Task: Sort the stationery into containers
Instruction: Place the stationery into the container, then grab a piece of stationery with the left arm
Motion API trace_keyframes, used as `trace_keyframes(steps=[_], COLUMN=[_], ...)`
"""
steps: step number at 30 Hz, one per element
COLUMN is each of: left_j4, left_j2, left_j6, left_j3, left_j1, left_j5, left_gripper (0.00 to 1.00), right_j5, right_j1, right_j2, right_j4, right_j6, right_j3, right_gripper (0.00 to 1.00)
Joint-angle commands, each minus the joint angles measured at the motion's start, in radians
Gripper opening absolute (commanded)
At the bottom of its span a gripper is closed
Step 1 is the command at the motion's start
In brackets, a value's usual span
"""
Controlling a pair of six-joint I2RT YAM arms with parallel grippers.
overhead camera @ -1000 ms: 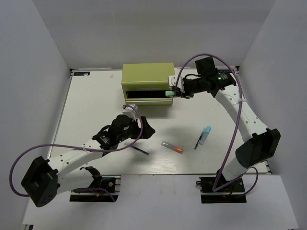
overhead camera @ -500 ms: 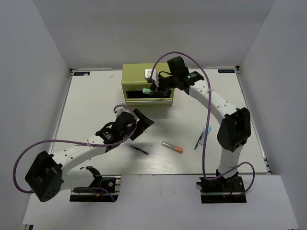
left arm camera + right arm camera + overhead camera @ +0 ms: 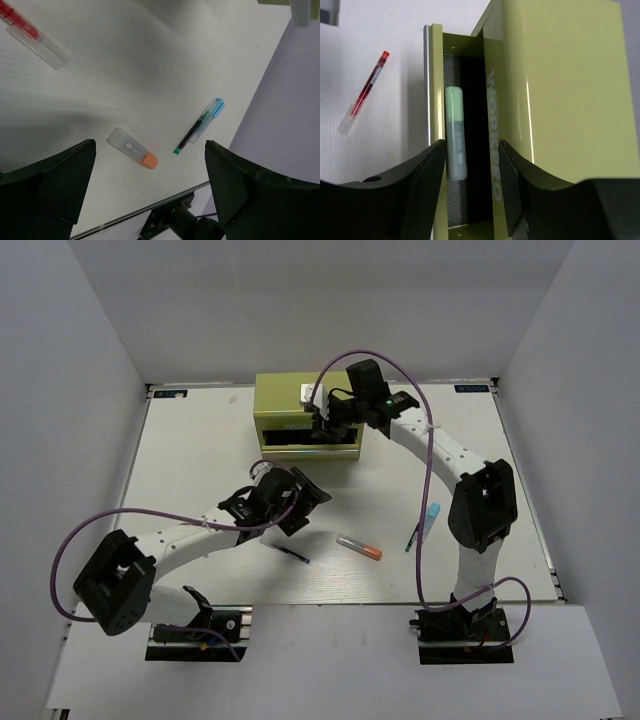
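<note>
The olive-green chest (image 3: 300, 400) stands at the back with one drawer (image 3: 432, 100) pulled open. The mint-green marker (image 3: 455, 140) lies inside that drawer. My right gripper (image 3: 320, 427) hovers over the drawer, open and empty (image 3: 470, 185). My left gripper (image 3: 303, 505) is open and empty above the table (image 3: 150, 190). Below it lie the grey-orange marker (image 3: 132, 148), the green pen (image 3: 191, 134) and the light-blue marker (image 3: 215, 106). They also show from above: the grey-orange marker (image 3: 359, 547), the green pen (image 3: 412, 538), the light-blue marker (image 3: 432, 512). The purple pen (image 3: 288, 552) lies near my left arm. The red pen (image 3: 364, 92) lies before the drawer.
A small white part of my right gripper shows above the chest. White walls close in the table (image 3: 190, 460) on three sides. My left arm lies low across the table's near-left part.
My right gripper has let go of the mint-green marker, which now lies in the open drawer. My left gripper has shifted a little to the right.
</note>
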Motion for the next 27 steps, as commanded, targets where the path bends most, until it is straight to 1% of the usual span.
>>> trace_keyframes(steps=[1, 2, 5, 6, 7, 8, 9, 10, 11, 12, 13, 14, 15, 16, 17, 18, 19, 20, 21, 22, 23, 25, 26, 27], left_j4=[-0.005, -0.015, -0.037, -0.008, 0.006, 0.047, 0.048, 0.064, 0.080, 0.092, 0.092, 0.092, 0.078, 0.019, -0.029, -0.073, -0.156, -0.188, -0.213, -0.251, -0.268, -0.316, -0.339, -0.359], left_j2=[0.018, 0.038, 0.057, 0.057, 0.057, 0.044, 0.044, 0.032, 0.032, 0.032, 0.049, 0.093, 0.125, 0.164, 0.246, 0.286, 0.322, 0.354, 0.380, 0.418, 0.434, 0.480, 0.497, 0.514], left_j6=[0.041, 0.070, 0.263, 0.417, 0.496, 0.581, 0.673, 0.810, 0.879, 0.957, 1.069, 1.119, 1.172, 1.264, 1.311, 1.357, 1.401, 1.479, 1.519, 1.555, 1.619, 1.677, 1.729, 1.748], left_j3=[0.073, 0.102, 0.154, 0.154, 0.154, 0.154, 0.154, 0.145, 0.145, 0.145, 0.158, 0.172, 0.197, 0.270, 0.316, 0.361, 0.442, 0.476, 0.500, 0.540, 0.553, 0.576, 0.593, 0.614], left_j1=[-0.013, -0.013, -0.024, -0.033, -0.033, -0.033, -0.033, -0.033, -0.033, -0.033, -0.033, -0.033, -0.033, -0.044, -0.059, -0.068, -0.077, -0.087, -0.103, -0.104, -0.119, -0.145, -0.166, -0.176], left_j5=[0.038, 0.038, 0.071, 0.115, 0.146, 0.183, 0.229, 0.311, 0.358, 0.455, 0.485, 0.534, 0.618, 0.639, 0.639, 0.639, 0.639, 0.621, 0.621, 0.621, 0.621, 0.621, 0.599, 0.582], left_gripper=[1.00, 1.00, 1.00, 0.97, 0.95, 0.92, 0.87, 0.81, 0.77, 0.70, 0.67, 0.64, 0.64, 0.61, 0.60, 0.60, 0.60, 0.61, 0.63, 0.64, 0.68, 0.78, 0.80, 0.80], right_j5=[-0.025, -0.028, -0.050, -0.069, -0.082, -0.103, -0.109, -0.110, -0.097, -0.079, -0.020, -0.019, -0.021, -0.013, -0.013, -0.016, -0.021, -0.021, -0.019, -0.011, -0.005, 0.004, 0.004, 0.002], right_j1=[-0.005, -0.005, -0.013, -0.033, -0.036, -0.045, -0.054, -0.082, -0.091, -0.118, -0.131, -0.154, -0.169, -0.194, -0.224, -0.243, -0.296, -0.312, -0.327, -0.367, -0.378, -0.427, -0.439, -0.465], right_j2=[-0.045, -0.051, -0.093, -0.125, -0.137, -0.186, -0.205, -0.247, -0.263, -0.296, -0.330, -0.344, -0.358, -0.390, -0.403, -0.425, -0.451, -0.465, -0.488, -0.511, -0.536, -0.573, -0.579, -0.585], right_j4=[0.005, 0.000, -0.018, -0.026, -0.029, -0.058, -0.063, -0.064, -0.072, -0.075, -0.076, -0.087, -0.124, -0.126, -0.127, -0.136, -0.120, -0.112, -0.100, -0.098, -0.096, -0.087, -0.084, -0.084], right_j6=[-0.007, 0.001, 0.063, 0.108, 0.130, 0.191, 0.214, 0.232, 0.254, 0.345, 0.372, 0.389, 0.391, 0.412, 0.426, 0.449, 0.470, 0.479, 0.501, 0.501, 0.501, 0.493, 0.493, 0.498], right_j3=[-0.021, -0.027, -0.028, -0.027, -0.031, -0.038, -0.050, -0.103, -0.125, -0.174, -0.230, -0.286, -0.313, -0.368, -0.425, -0.448, -0.519, -0.536, -0.554, -0.594, -0.607, -0.642, -0.650, -0.660], right_gripper=[0.53, 0.53, 0.51, 0.48, 0.45, 0.41, 0.34, 0.11, 0.00, 0.00, 0.00, 0.00, 0.00, 0.00, 0.00, 0.02, 0.17, 0.51, 0.69, 0.84, 0.90, 0.90, 0.90, 0.90])
